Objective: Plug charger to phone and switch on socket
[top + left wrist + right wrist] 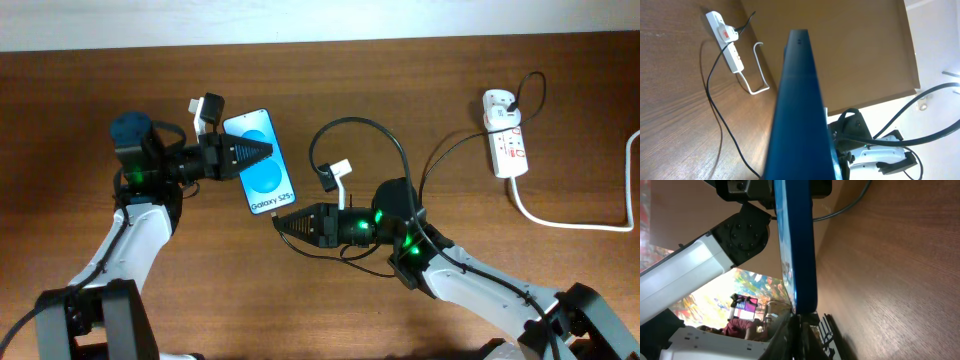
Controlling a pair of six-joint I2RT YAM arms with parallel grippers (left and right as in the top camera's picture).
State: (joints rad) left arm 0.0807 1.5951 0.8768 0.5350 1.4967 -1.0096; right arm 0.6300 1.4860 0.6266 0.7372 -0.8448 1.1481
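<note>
Right wrist view: the right gripper (pixel 801 324) is seen closed on the charger plug (pixel 806 314). The phone (pixel 796 245) has its nearer short end just beyond the plug, and its long axis runs straight away. In the overhead view the phone is shown clamped by the closed left gripper (pixel 258 152) over the bench (pixel 450 60), with the socket (pixel 505 140) well apart, far right.

charger (pixel 358 120) tip sticking out of right gripper (pixel 282 224); socket (pixel 505 142) switch position too small
</note>
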